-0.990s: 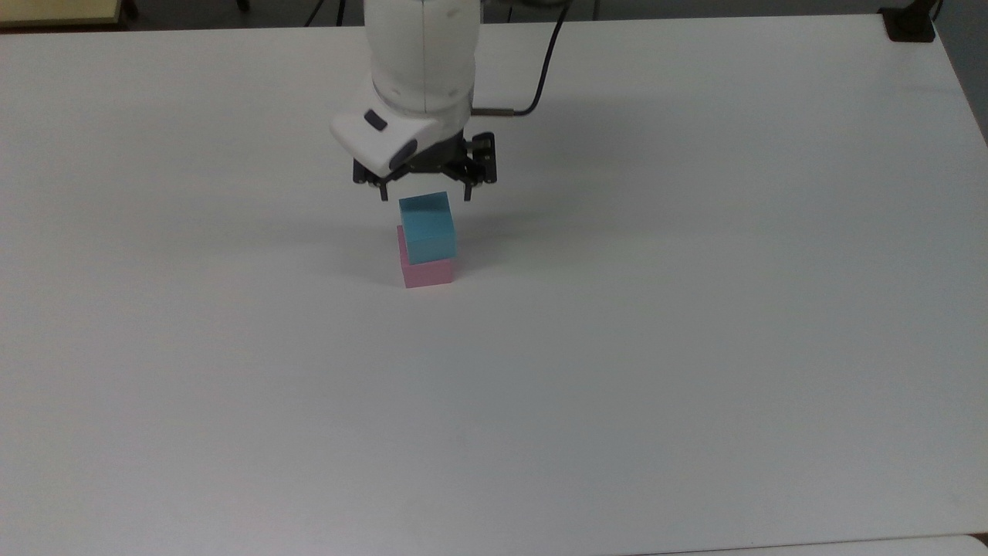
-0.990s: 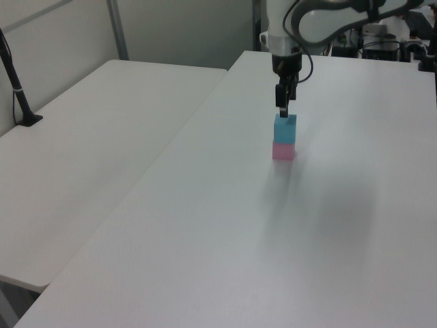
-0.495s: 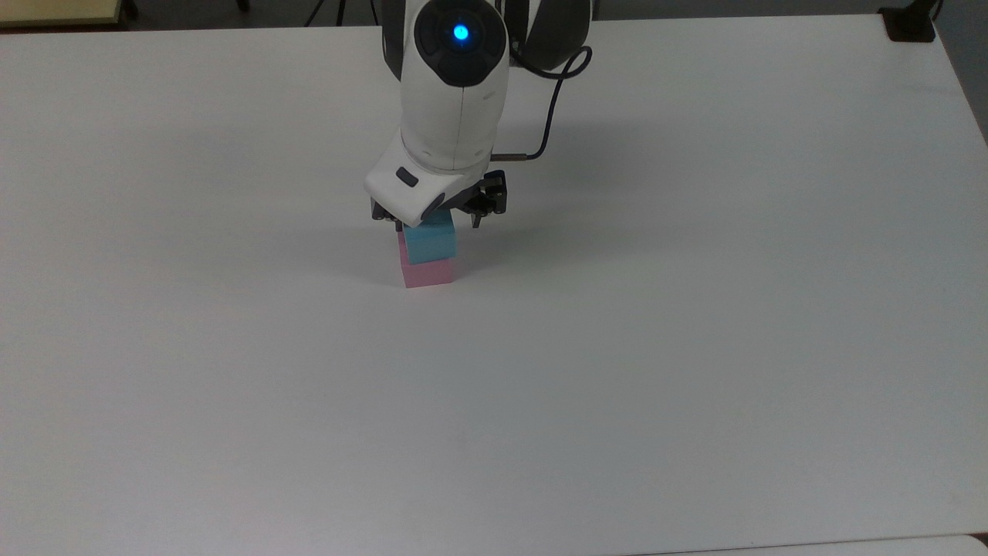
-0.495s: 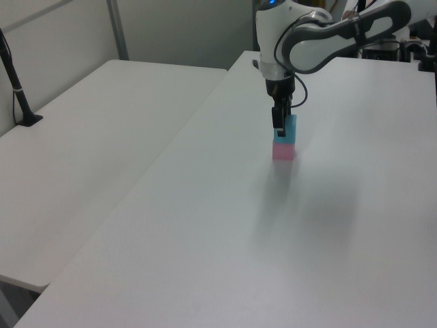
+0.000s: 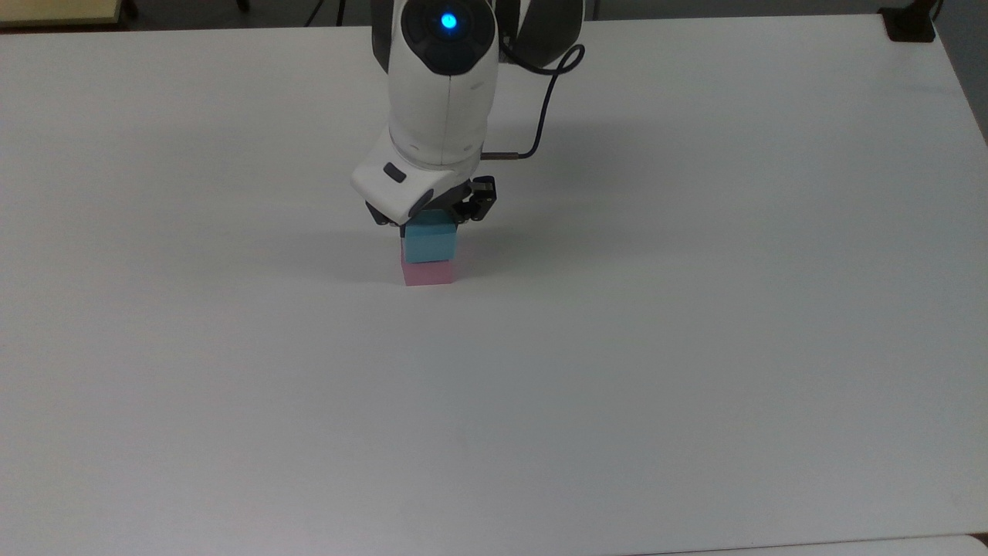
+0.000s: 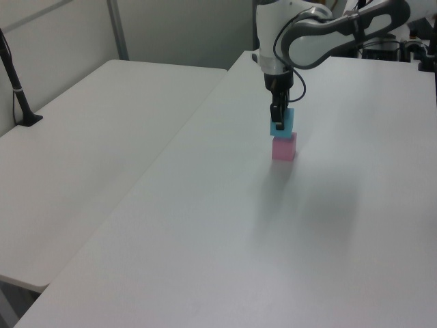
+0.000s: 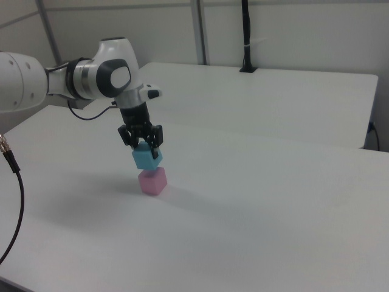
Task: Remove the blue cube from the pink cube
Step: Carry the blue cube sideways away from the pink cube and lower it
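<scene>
Your gripper (image 7: 141,146) is clamped on the blue cube (image 7: 147,159), held just above the pink cube (image 7: 152,181). The arm points straight down. Bare desk (image 5: 695,347) lies all around, its edges well away.

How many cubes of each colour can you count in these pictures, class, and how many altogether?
Blue cube: 1
Pink cube: 1
Total: 2 cubes
</scene>
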You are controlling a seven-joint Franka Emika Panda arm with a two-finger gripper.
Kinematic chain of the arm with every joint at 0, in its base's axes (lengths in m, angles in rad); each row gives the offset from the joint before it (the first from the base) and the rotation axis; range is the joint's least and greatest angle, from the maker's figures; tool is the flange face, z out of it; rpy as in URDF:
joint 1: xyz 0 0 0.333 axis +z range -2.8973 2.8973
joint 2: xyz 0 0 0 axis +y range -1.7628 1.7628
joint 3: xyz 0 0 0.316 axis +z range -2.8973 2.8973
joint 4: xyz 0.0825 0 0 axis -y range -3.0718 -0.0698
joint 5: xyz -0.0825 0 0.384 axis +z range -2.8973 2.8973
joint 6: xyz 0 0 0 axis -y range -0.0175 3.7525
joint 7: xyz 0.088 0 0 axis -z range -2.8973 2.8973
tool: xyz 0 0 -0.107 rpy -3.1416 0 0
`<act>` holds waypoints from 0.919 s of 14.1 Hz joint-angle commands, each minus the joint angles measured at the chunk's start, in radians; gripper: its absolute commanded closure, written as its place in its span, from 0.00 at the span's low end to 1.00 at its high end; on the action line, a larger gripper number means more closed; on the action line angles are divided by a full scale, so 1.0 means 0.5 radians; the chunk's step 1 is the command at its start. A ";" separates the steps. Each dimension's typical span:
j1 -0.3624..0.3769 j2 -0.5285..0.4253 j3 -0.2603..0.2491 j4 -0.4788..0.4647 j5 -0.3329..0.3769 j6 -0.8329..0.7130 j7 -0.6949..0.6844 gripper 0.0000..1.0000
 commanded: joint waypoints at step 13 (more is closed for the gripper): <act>0.813 0.362 -0.010 0.124 0.180 0.357 0.725 0.67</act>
